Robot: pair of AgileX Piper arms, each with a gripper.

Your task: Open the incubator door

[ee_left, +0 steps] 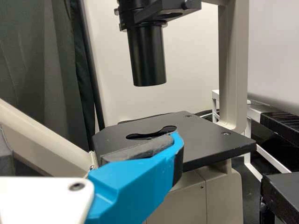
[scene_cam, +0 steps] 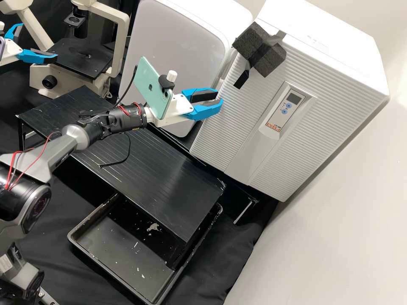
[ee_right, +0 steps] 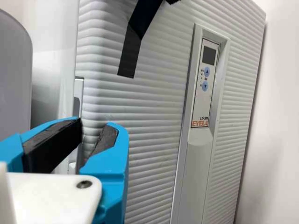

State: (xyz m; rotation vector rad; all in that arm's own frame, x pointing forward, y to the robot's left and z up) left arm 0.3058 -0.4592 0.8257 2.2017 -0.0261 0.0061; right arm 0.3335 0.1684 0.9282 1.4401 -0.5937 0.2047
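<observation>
- A white cabinet (scene_cam: pixel 178 46) stands close beside the incubator (scene_cam: pixel 330 53), and a black slatted rack (scene_cam: pixel 169 182) sits in front of the pair, partly over a tray (scene_cam: pixel 91 257).
- The microscope (scene_cam: pixel 121 46) is past the cabinet, its flat black stage (ee_left: pixel 210 135) near the left gripper (scene_cam: pixel 39 41), which is spread wide with nothing between its fingers.
- The right gripper (scene_cam: pixel 219 96) is at the incubator's cabinet-side edge, a modest gap between its fingers; they hold nothing that I can make out, and whether they touch the door (scene_cam: pixel 220 131) I cannot tell.
- A pale green phone (scene_cam: pixel 152 91) rides on that arm (an odd passenger, but there it is).
- The door is on the incubator's front and looks closed, with a panel (scene_cam: pixel 291 96) carrying a dark display and two blue buttons.
- Black cloth (scene_cam: pixel 203 271) covers the surface under the tray; a plain, pale wall (scene_cam: pixel 339 233) rises beside the incubator.
- The door is white and finely ribbed, with rough black foam (scene_cam: pixel 272 59) taped at its upper corner.
- The tray is shallow, round-cornered and flecked with white.
</observation>
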